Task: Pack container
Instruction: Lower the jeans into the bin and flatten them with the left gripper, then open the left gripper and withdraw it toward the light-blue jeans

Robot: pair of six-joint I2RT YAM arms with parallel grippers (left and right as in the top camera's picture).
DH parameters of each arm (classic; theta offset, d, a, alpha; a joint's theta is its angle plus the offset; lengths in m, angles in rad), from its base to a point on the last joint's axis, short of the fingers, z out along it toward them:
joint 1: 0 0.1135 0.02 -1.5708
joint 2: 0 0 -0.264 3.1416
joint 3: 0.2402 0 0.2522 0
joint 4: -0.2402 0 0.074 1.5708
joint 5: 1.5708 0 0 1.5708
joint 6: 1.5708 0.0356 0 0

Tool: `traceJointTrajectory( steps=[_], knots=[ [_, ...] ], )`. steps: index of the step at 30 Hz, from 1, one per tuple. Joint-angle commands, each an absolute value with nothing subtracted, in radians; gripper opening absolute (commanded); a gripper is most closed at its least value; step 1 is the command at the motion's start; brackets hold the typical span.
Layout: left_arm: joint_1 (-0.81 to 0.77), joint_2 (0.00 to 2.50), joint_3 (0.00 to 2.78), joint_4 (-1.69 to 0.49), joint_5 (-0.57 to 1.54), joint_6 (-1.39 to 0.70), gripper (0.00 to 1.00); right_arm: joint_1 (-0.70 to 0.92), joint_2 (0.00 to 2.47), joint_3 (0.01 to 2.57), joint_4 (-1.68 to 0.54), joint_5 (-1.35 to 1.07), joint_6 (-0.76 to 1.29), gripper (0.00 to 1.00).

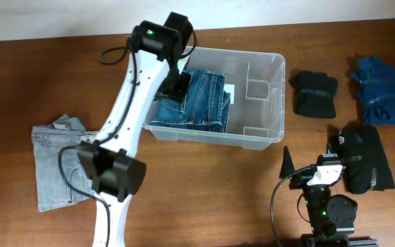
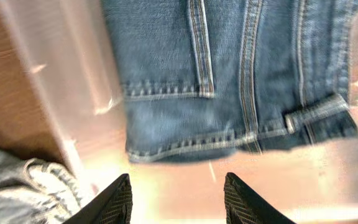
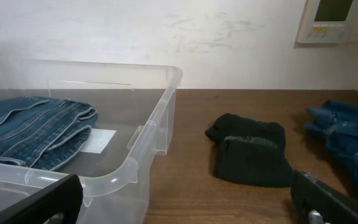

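Observation:
The container (image 1: 274,77) is a clear plastic bin in the middle of the table. Folded dark blue jeans (image 1: 201,103) lie in its left half. My left gripper (image 1: 175,88) hovers over the bin's left end, open and empty. In the left wrist view the jeans (image 2: 229,74) lie just beyond the open fingers (image 2: 178,190), with the bin's wall (image 2: 61,93) on the left. My right gripper (image 1: 312,156) is open and empty, low to the right of the bin. The right wrist view shows the open gripper (image 3: 185,208), the bin's rim (image 3: 160,118), the jeans (image 3: 30,127) and a white label (image 3: 98,140).
Light blue jeans (image 1: 57,161) lie flat at the table's left and also show in the left wrist view (image 2: 17,186). To the right of the bin lie a black garment (image 1: 314,92), a blue garment (image 1: 379,89) and another black garment (image 1: 365,158).

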State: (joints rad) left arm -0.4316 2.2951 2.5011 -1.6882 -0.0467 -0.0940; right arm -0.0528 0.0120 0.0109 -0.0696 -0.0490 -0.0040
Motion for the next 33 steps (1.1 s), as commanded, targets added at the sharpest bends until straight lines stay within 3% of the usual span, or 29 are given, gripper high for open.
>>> traceJointTrajectory(
  steps=[1, 11, 33],
  knots=[
    [-0.429, 2.249, 2.455, -1.681, -0.133, -0.145, 0.48, -0.059, 0.005, 0.006, -0.074, -0.047, -0.008, 0.98],
    [-0.422, 2.249, 2.214, -1.639, -0.154, -0.199, 0.48, -0.059, 0.005, 0.006, -0.074, -0.047, -0.008, 0.98],
    [-0.538, 2.211, 2.086, -1.689, -0.076, -0.186, 0.48, -0.059, 0.005, 0.006, -0.074, -0.047, -0.008, 0.98]
  ],
)
